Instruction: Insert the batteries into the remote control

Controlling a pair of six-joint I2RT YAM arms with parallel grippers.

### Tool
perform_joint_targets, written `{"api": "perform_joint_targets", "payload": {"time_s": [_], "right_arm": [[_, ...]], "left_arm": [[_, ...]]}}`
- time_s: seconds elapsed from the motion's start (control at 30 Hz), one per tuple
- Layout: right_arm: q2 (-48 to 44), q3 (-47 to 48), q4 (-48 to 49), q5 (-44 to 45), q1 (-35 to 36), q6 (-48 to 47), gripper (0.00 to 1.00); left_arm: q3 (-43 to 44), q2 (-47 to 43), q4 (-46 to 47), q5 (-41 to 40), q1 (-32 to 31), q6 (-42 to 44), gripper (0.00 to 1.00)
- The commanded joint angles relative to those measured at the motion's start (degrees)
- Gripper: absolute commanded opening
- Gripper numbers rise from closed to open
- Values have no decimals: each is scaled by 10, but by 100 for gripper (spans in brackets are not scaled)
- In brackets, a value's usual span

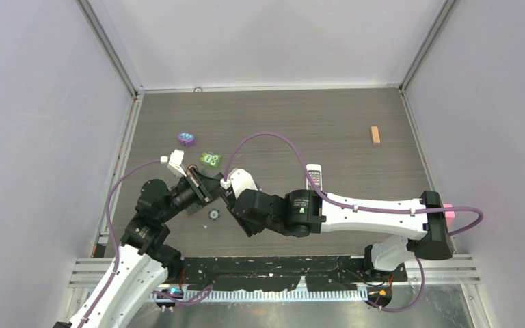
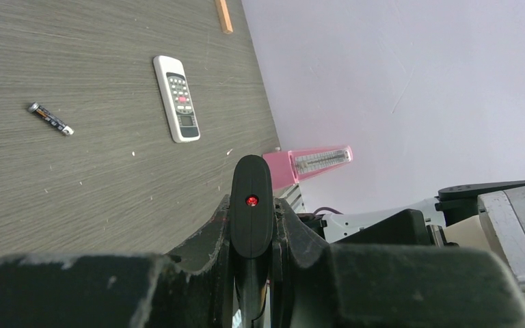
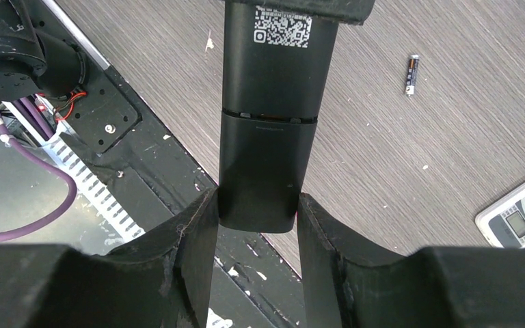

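At the far left of the table (image 1: 280,116), a purple disc (image 1: 187,139), then a green piece (image 1: 210,159) just right of it and nearer. Close by on the near side, the left gripper (image 2: 251,217), clenched on one end of the black remote (image 2: 251,179), fingers (image 2: 208,239) pressed to both broad faces, red dot on the remote's end face turned toward the wrist camera. Held off the table, spanning rightward from that gripper to the right gripper (image 3: 258,220), likewise closed on the remote: pads (image 3: 195,239) flat against the two edges of the end section below a seam across the back, QR label beyond the seam. Just near of the two grippers, a small round piece (image 1: 213,214) on the table. One battery (image 3: 412,74) lying flat on the bare wood grain, held by neither gripper, apart from the black remote and touching nothing; not to be made out from above. Further right, the white remote (image 1: 314,176), buttons up, near the battery but apart from it. At the far right, a small wooden block (image 1: 375,134).
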Motion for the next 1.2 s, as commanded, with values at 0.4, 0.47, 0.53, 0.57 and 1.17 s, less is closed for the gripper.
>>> {"api": "perform_joint_targets", "payload": {"time_s": [0.4, 0.47, 0.53, 0.57, 1.17], "right_arm": [[10, -1, 21, -53, -19, -4, 16], [15, 3, 19, -56, -22, -4, 17], [19, 9, 13, -55, -24, -2, 18], [22, 10, 13, -54, -26, -2, 18], [47, 43, 17, -44, -46, 2, 21]], "left_arm": [[16, -3, 46, 43, -2, -74, 0], [17, -2, 45, 48, -2, -83, 0], [18, -1, 44, 54, -2, -89, 0], [18, -1, 44, 56, -2, -92, 0], [2, 8, 80, 82, -2, -118, 0]]}}
